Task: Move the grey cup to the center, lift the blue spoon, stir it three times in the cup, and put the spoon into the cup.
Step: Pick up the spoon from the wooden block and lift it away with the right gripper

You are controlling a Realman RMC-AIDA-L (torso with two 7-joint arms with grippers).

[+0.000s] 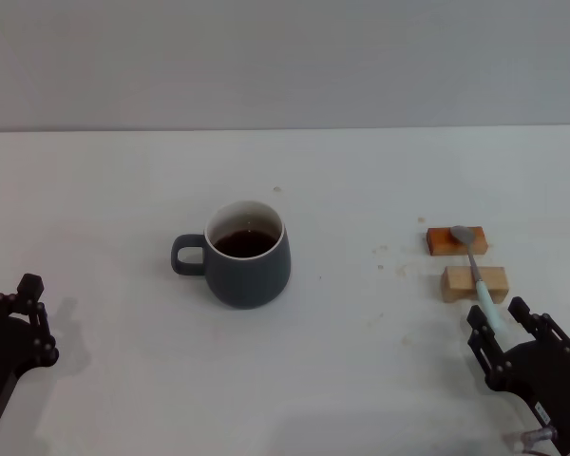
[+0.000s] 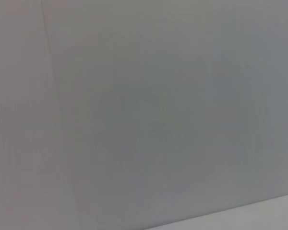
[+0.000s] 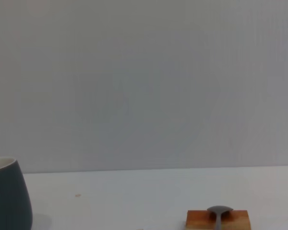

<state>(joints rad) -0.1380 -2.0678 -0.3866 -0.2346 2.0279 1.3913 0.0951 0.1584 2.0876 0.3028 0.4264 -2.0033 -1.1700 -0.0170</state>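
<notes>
The grey cup (image 1: 248,255) already stands near the middle of the counter (image 1: 361,171), upright, handle toward the robot's left, with a dark drink inside, so the first step looks done and the step in hand is picking up the blue spoon (image 1: 477,268). The spoon lies across 2 wooden blocks (image 1: 465,261) well to the right of the cup, its bowl resting on the far, darker block and its pale handle crossing the near, lighter block and pointing back toward the robot. The right tool (image 1: 511,334) sits low at the near right edge, its fingers spread apart and empty, with the handle's end just in front of them, reaching into the gap. By my reading, the next move calls for a short advance along the handle, a level close on it where it overhangs the near block, then a straight lift so the bowl clears the far block. The left tool (image 1: 24,318) is parked at the near left, well apart from the cup; its fingers are together.
</notes>
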